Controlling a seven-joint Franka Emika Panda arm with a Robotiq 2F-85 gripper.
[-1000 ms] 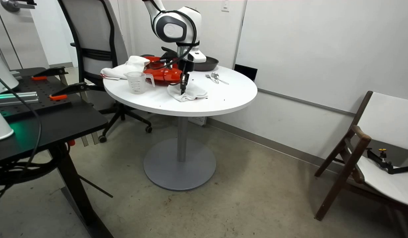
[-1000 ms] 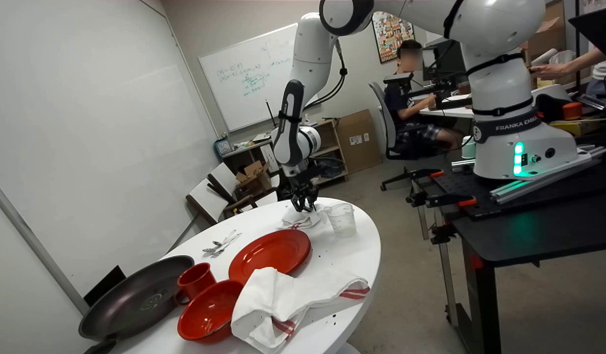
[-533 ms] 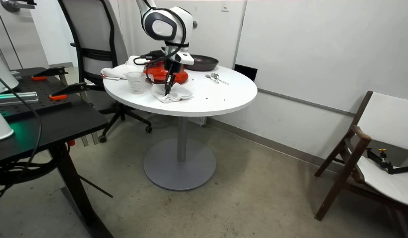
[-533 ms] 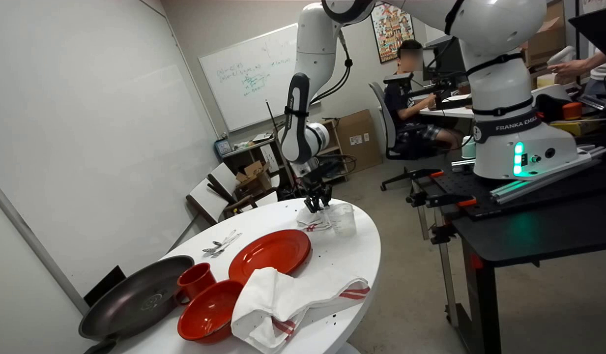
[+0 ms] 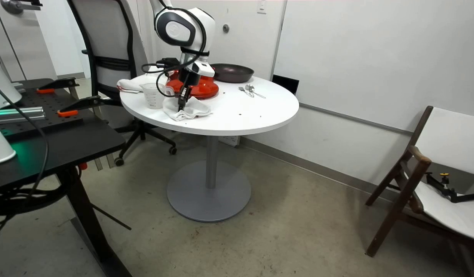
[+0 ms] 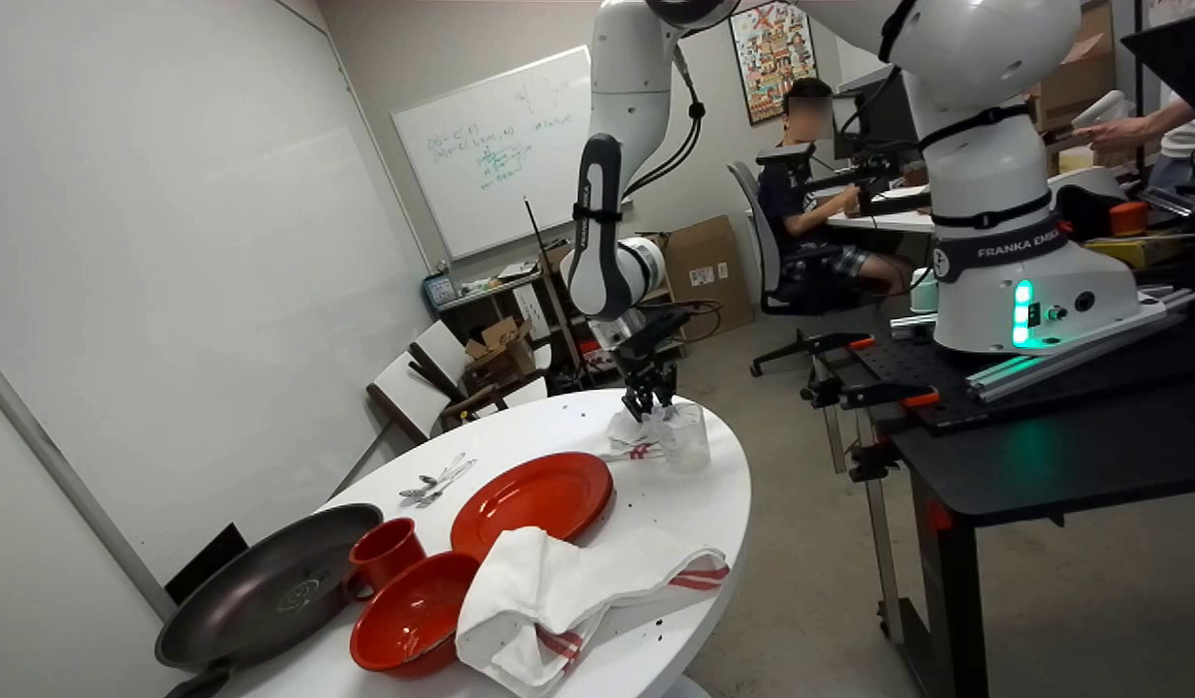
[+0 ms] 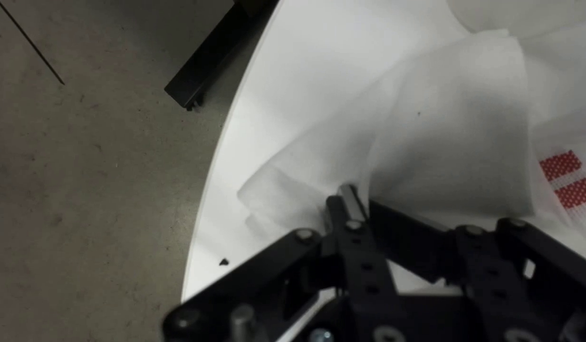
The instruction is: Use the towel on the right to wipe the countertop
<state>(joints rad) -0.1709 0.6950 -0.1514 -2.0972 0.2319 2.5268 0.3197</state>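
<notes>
Your gripper (image 7: 361, 204) points down, a little tilted, and its fingers are squeezed together on the towel (image 7: 449, 137). That towel lies on the tabletop (image 5: 267, 100) right at your fingertips, spread to both sides of them, its red stripes off to one side of the grip. In both exterior views the measuring cup (image 6: 689, 446) stands upright just beside your fingers. In the wrist view the tabletop's edge runs near them, with a dark speck (image 7: 224, 261) between it and the fingers. The red plate (image 6: 529, 494) sits near your fingers too; well apart from them are the cutlery (image 5: 249, 88), the mug (image 6: 389, 555), the bowl (image 6: 403, 620), the frying pan (image 6: 267, 591) and the heaped cloth (image 6: 549, 591).
</notes>
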